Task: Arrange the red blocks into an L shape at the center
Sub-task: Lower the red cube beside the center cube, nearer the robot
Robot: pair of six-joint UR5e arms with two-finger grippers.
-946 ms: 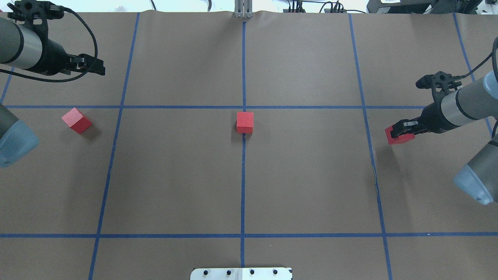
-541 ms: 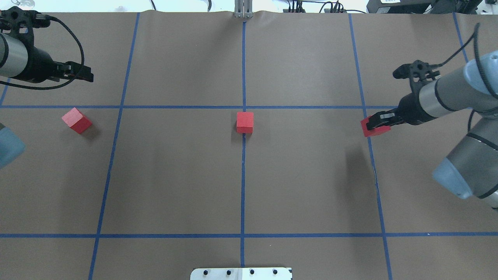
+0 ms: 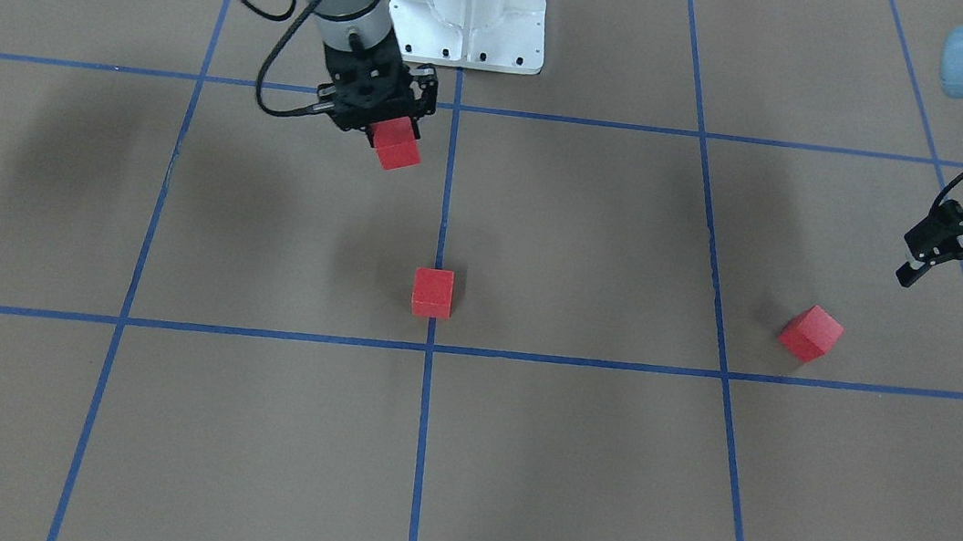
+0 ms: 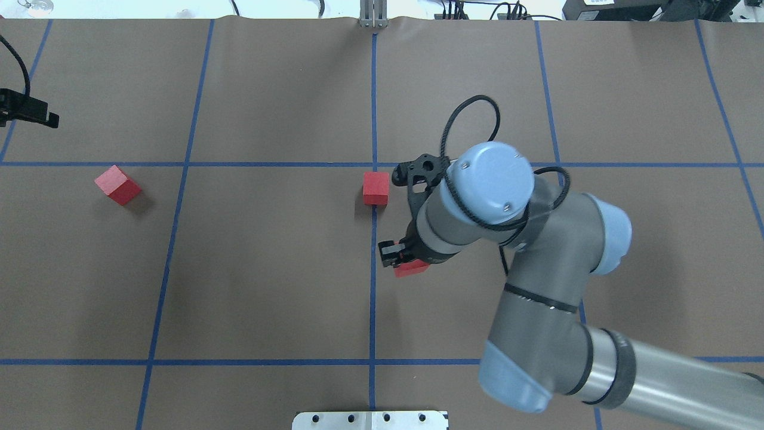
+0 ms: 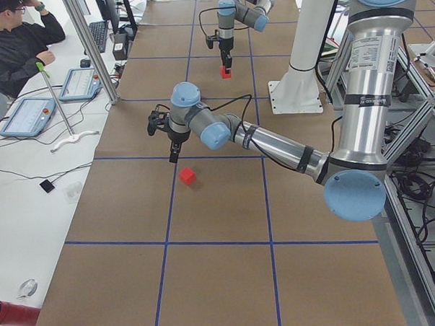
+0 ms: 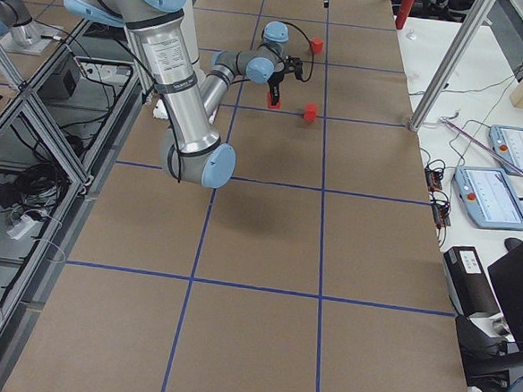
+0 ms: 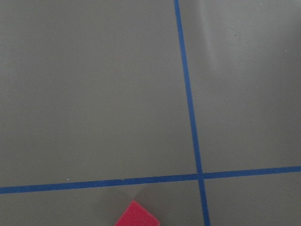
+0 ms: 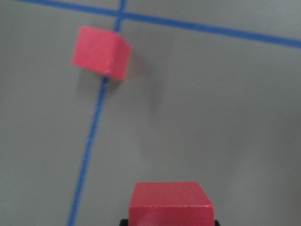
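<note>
One red block (image 4: 375, 188) (image 3: 432, 292) (image 8: 100, 57) rests on the blue line just short of the center crossing (image 4: 374, 164) (image 3: 429, 347). My right gripper (image 4: 406, 260) (image 3: 382, 125) is shut on a second red block (image 4: 410, 269) (image 3: 396, 147) (image 8: 170, 202), held above the paper on the robot's side of the resting one. A third red block (image 4: 117, 185) (image 3: 811, 333) (image 7: 136, 216) lies turned at an angle at the far left. My left gripper (image 3: 949, 277) (image 4: 30, 112) hangs open above and beyond that block, holding nothing.
The white robot base plate (image 4: 370, 420) (image 3: 468, 2) sits at the near table edge. Brown paper with a blue tape grid (image 4: 179, 164) covers the table. A person (image 5: 10, 42) sits at a side desk with tablets (image 5: 28, 117).
My right arm swung from the right side in toward the centre, carrying its red block. My left gripper drew back toward the left edge. Neither resting block moved.
</note>
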